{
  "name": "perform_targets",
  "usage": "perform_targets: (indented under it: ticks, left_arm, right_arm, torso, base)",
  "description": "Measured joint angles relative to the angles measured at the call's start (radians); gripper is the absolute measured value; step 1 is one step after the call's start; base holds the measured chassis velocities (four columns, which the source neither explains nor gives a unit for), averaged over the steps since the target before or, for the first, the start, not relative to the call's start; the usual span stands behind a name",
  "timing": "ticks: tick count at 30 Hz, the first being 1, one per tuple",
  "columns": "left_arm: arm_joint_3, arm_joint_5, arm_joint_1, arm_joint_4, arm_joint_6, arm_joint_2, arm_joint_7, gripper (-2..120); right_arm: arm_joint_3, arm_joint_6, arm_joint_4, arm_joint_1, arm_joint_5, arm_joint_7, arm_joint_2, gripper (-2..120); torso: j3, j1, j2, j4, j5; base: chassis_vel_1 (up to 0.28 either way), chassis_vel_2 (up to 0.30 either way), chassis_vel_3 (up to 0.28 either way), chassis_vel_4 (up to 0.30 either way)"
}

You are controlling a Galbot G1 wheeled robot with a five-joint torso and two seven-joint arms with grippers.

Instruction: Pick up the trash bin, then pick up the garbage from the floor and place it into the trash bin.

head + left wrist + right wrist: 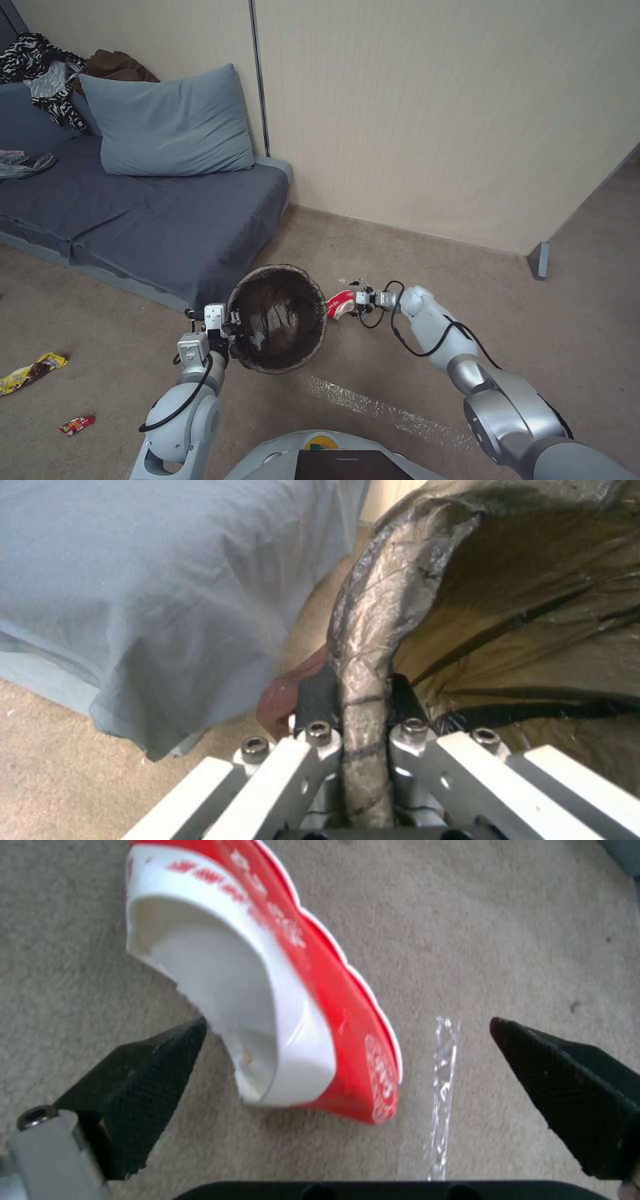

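Cup between open right end effector pads

There is one bin, and everything else is counted from it. One cup lies just beside it on the floor, two wrappers lie well apart from it, a yellow wrapper and a red wrapper, and one pillow leans on the one sofa behind it. Two grippers are in view: the left gripper clamped on the bin's rim, and the right gripper beside the bin with its jaws spread either side of the cup.
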Motion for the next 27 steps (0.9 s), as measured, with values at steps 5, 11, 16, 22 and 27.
perform_targets:
  ticks: [5, 11, 16, 22, 27]
  left_arm:
    - [0.000, 0.002, 0.000, -0.001, -0.001, -0.003, 0.000, 2]
    - [-0.001, 0.003, 0.001, -0.004, -0.001, -0.004, 0.000, 2]
    - [-0.002, 0.003, 0.002, -0.006, -0.003, -0.007, 0.000, 2]
    - [-0.001, 0.003, -0.001, -0.007, -0.003, -0.008, 0.001, 2]
    - [-0.001, 0.003, -0.004, -0.007, -0.003, -0.007, 0.001, 2]
  right_arm:
    - [-0.020, 0.000, -0.019, 0.005, 0.023, 0.003, 0.010, 89]
    - [-0.033, 0.000, -0.031, 0.009, 0.028, 0.007, 0.020, 70]
    - [-0.047, -0.001, -0.038, 0.011, 0.035, 0.007, 0.025, 49]
    - [-0.050, -0.002, -0.039, 0.009, 0.039, 0.011, 0.026, 27]
    - [-0.050, -0.002, -0.039, 0.004, 0.043, 0.013, 0.021, 14]
  torso:
    - [0.000, 0.000, 0.000, 0.0000, 0.0000]
    - [0.000, 0.000, 0.000, 0.0000, 0.0000]
    - [0.000, 0.000, 0.000, -0.0001, 0.0000]
    - [0.000, 0.000, 0.000, -0.0001, 0.0000]
    - [0.000, 0.000, 0.000, 0.0000, 0.0002]
  base:
    - [0.000, 0.000, 0.000, 0.000]
    - [0.000, 0.000, 0.000, 0.000]
    - [0.000, 0.000, 0.000, 0.000]
    - [0.000, 0.000, 0.000, 0.000]
    - [0.000, 0.000, 0.000, 0.000]
